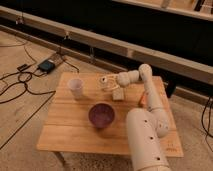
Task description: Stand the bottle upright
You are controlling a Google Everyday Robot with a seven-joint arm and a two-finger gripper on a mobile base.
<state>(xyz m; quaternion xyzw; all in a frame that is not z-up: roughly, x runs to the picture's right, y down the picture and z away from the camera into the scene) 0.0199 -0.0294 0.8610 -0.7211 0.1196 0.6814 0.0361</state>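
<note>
The cup (75, 88) stands upright on the wooden table (70, 135), toward its far left part, its open mouth up; it is free of the arm and touches nothing else. The purple bowl (101, 115) sits nearer the camera, close to the middle of the table, right of the cup and apart from it. The white arm (150, 100) rises from the lower right, bends at an elbow above the far right edge and reaches left; its gripper (105, 82) hovers over the far middle of the table, right of the cup and well clear of it; whether its fingers are apart or together cannot be told. A beige block (118, 94) lies just below the gripper on the table, beyond the bowl; an orange item (142, 100) shows beside the forearm, near the right edge, partly hidden by it. On the floor to the far left lie black cables (20, 82) and a small dark box (46, 65); a long rail (100, 42) runs behind the table.
</note>
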